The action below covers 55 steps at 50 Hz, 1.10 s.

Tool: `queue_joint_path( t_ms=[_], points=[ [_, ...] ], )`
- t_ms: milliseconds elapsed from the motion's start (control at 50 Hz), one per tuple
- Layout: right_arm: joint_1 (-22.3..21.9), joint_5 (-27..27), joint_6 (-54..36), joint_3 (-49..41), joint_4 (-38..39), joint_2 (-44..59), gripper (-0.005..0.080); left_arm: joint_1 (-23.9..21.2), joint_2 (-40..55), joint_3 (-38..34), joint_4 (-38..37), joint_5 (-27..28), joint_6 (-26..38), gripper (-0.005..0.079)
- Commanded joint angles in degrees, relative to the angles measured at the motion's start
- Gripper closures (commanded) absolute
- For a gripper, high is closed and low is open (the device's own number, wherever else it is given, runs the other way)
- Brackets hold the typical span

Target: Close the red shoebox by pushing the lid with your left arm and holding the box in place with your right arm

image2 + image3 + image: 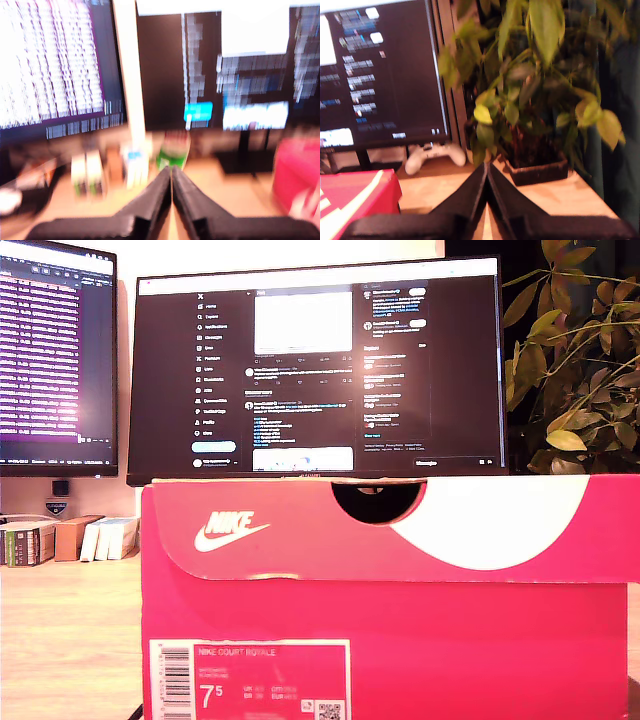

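Observation:
The red Nike shoebox [440,640] fills the lower part of the exterior view, its lid [300,530] lying down over the body, with a white swoosh and a round finger hole. No arm shows in that view. My first gripper [171,171] is shut with nothing between its fingers, held over the wooden desk with the red shoebox [297,175] off to one side; this view is motion-blurred. My second gripper [486,166] is also shut and empty, and a corner of the red shoebox [355,197] lies beside it.
Two monitors [320,370] stand behind the box. A potted plant [575,350] is at the exterior view's right and small books [60,540] at its left. The second wrist view shows a white game controller [432,155] and the plant pot [537,172] ahead.

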Motion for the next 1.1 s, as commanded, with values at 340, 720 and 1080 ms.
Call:
queue_joint_path(
  t_ms=[340, 720, 1080],
  points=[
    [-0.1, -0.6, -1.4, -5.0, -0.9, -0.4, 0.0764, -0.1, -0.5, -7.2, 4.1, 1.5, -0.4, 0.0761],
    [-0.1, -0.6, 0.2, -4.9, -9.8, -0.4, 0.0764, -0.1, -0.5, -7.2, -8.1, 3.6, -7.2, 0.0761],
    [-0.1, -0.6, 0.2, -4.9, -9.9, -0.4, 0.0764, -1.2, -0.5, -7.2, -8.6, 3.4, -7.1, 0.0761]
  ],
)
